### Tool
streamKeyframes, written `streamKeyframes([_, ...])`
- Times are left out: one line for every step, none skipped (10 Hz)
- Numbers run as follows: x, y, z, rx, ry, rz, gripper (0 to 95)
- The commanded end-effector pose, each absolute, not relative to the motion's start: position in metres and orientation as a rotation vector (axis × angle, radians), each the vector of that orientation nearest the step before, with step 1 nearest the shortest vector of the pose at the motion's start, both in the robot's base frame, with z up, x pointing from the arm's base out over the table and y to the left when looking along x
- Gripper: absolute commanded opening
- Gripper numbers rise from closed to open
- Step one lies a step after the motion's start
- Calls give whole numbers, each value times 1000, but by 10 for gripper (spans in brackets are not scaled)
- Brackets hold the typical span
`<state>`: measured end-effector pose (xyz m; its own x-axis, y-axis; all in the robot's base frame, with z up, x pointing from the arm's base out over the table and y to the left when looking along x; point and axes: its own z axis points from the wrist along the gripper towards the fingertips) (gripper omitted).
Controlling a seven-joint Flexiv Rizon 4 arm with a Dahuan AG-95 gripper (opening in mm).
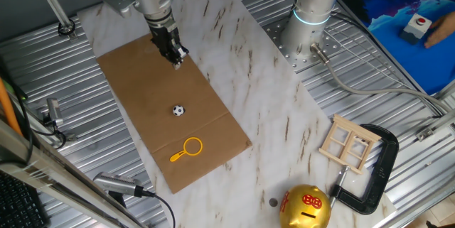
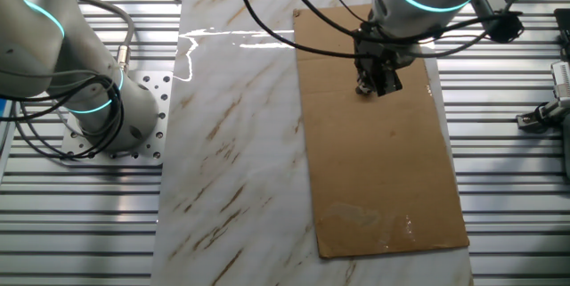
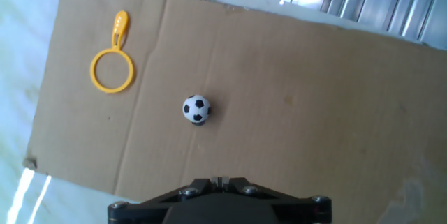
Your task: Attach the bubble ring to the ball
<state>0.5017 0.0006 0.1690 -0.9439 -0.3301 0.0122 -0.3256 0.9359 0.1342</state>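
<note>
Looking down through the hand view, I have the ball [image 3: 197, 109] sitting on the brown cardboard sheet [image 3: 293, 91], roughly ahead of the jaws housing at the bottom edge of the picture. The bubble ring [image 3: 112, 67] lies flat on the same sheet, up and to the left of the ball, apart from it, with its short handle pointing away from the ball. Nothing touches either one.

From one fixed view I see the gripper [image 1: 177, 60] hanging over the far end of the cardboard, well apart from the ball [image 1: 178, 110], which rests near the middle of the sheet. The bubble ring [image 1: 188, 148] is nearer the sheet's close end, just past a crease, hoop toward the ball and handle pointing away.

The jaws hold nothing, and the fingertips look drawn close together, but I cannot tell for certain whether they are fully clenched.

In the other fixed view the gripper [image 2: 374, 86] is high over the cardboard, which lies on the marble tabletop [image 2: 232, 143]. A gold piggy bank [image 1: 306, 207] stands at the tabletop's near corner.
</note>
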Motion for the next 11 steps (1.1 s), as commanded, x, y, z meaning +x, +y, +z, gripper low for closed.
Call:
streamKeyframes([506, 4, 166, 459, -3066, -203, 0])
streamKeyframes([515, 10, 160, 414, -3071, -204, 0])
streamKeyframes([526, 18, 153, 371, -3079, -205, 0])
streamKeyframes([534, 26, 147, 341, -3084, -212, 0])
streamKeyframes([545, 37, 139, 295, -3086, -222, 0])
streamKeyframes([553, 47, 132, 275, -3088, -224, 0])
streamKeyframes([562, 60, 124, 259, -3090, -224, 0])
streamKeyframes([571, 74, 117, 255, -3090, -223, 0])
streamKeyframes([575, 83, 112, 261, -3089, -221, 0])
streamKeyframes([579, 92, 108, 271, -3081, -217, 0])
streamKeyframes([581, 99, 105, 311, -3074, -218, 0])
